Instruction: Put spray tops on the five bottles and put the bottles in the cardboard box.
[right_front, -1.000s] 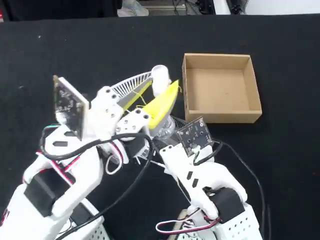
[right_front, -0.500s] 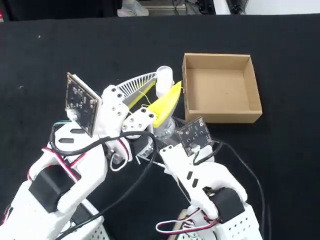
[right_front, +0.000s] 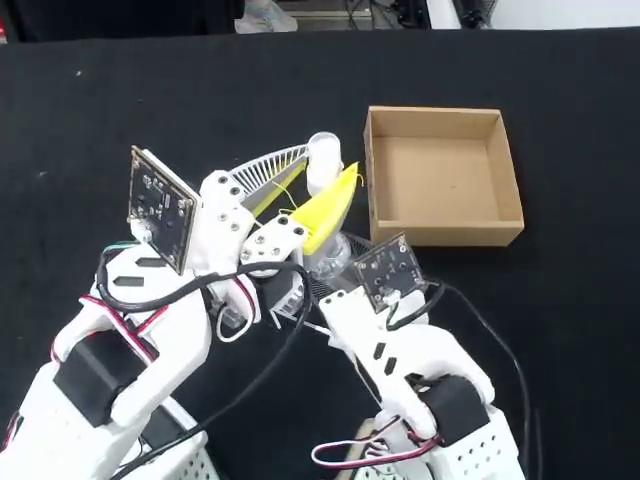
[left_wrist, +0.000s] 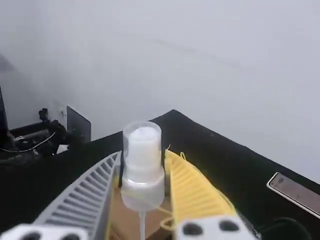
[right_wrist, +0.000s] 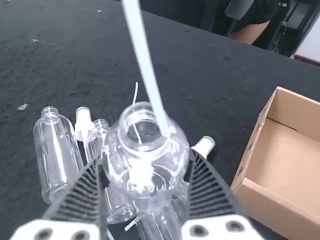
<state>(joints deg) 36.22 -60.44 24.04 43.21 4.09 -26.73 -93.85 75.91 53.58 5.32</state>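
1. Just left of the box, in the high view, your left claw has the spray top pinched between its grey and yellow fingers.
2. Change over the last second: the left arm's wrist swung more upright. The spray top drifted a touch toward the box, then eased back. This reads as a small correction, not a descent.
3. Your right claw is clamped around the open bottle, which it holds upright above the spare bottles on the table.
4. The top's tube runs down into the bottle's mouth, close to the rim. Alignment looks about done.
5. Judgement: the top is not yet seated. You need a straight lowering next, then the boxing.
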